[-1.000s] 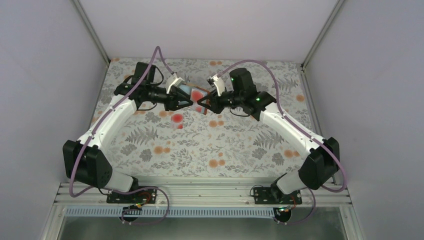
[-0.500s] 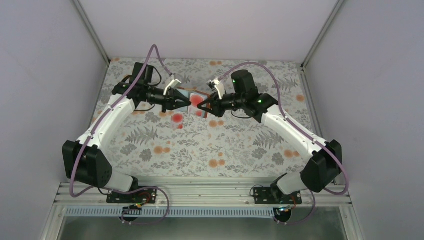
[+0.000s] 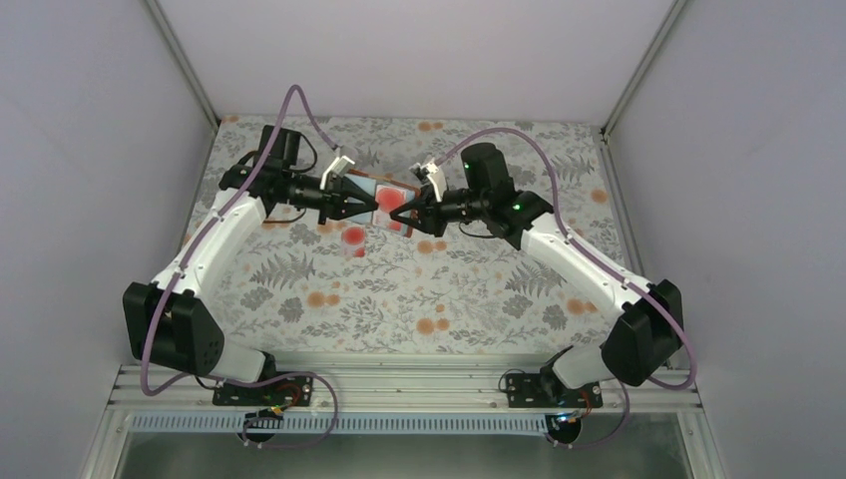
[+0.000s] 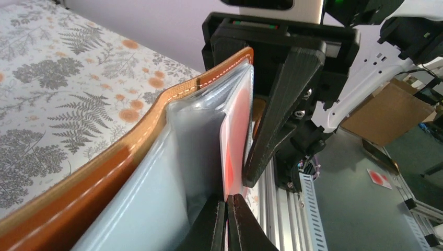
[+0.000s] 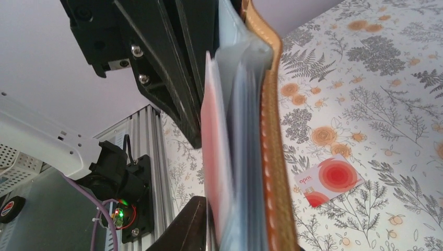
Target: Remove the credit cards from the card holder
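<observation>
The brown leather card holder [image 3: 389, 197] hangs open in the air between both grippers, above the far middle of the table. In the left wrist view its stitched cover [image 4: 104, 178] and grey-blue sleeves run towards the camera. My left gripper [image 4: 226, 206] is shut on the near edge of a red credit card [image 4: 235, 130] that sticks out of a sleeve. My right gripper [image 5: 240, 230] is slightly open around the card holder [image 5: 271, 157] from the other side; only one of its fingers [image 5: 190, 225] shows. A pale credit card with red rings [image 5: 329, 180] lies flat on the table [image 3: 353, 239].
The floral tabletop [image 3: 449, 289] is walled in by pale panels on three sides. An aluminium rail [image 3: 399, 384] with both arm bases runs along the near edge. The two arms meet at the far middle, their purple cables arching overhead.
My left gripper has closed onto the red card's edge. Both grippers and the card holder have shifted a little. The card on the table has not moved.
</observation>
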